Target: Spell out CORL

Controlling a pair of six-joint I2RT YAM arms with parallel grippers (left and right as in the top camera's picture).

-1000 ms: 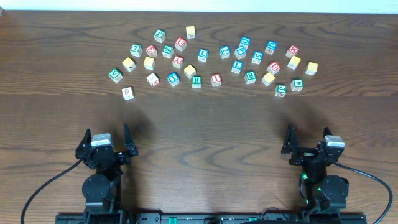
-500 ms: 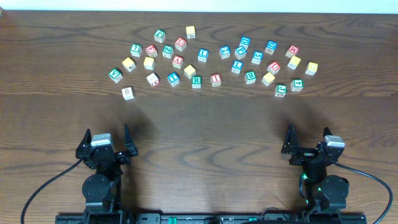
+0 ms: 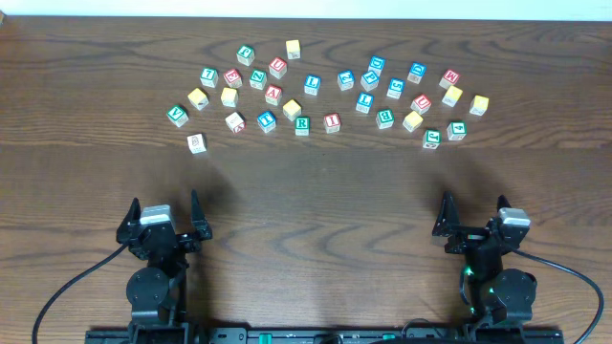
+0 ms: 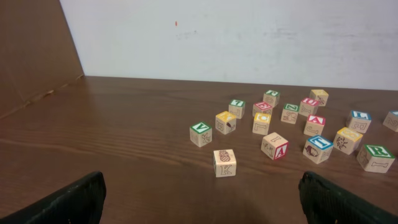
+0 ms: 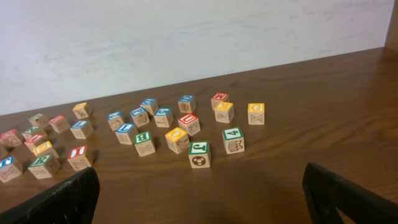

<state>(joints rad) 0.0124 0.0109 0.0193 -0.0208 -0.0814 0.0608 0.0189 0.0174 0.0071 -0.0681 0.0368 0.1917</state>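
Note:
Several wooden letter blocks lie scattered across the far half of the table. A green R block sits near the middle; it shows in the left wrist view at the right edge. A blue L block lies behind it, and another blue L block to its right. I cannot pick out a C or an O block. My left gripper is open and empty at the near left. My right gripper is open and empty at the near right. Both are far from the blocks.
A lone pale K block lies nearest the left arm, also in the left wrist view. A green block with a ball picture and a green 4 block are nearest the right arm. A white wall runs behind the table.

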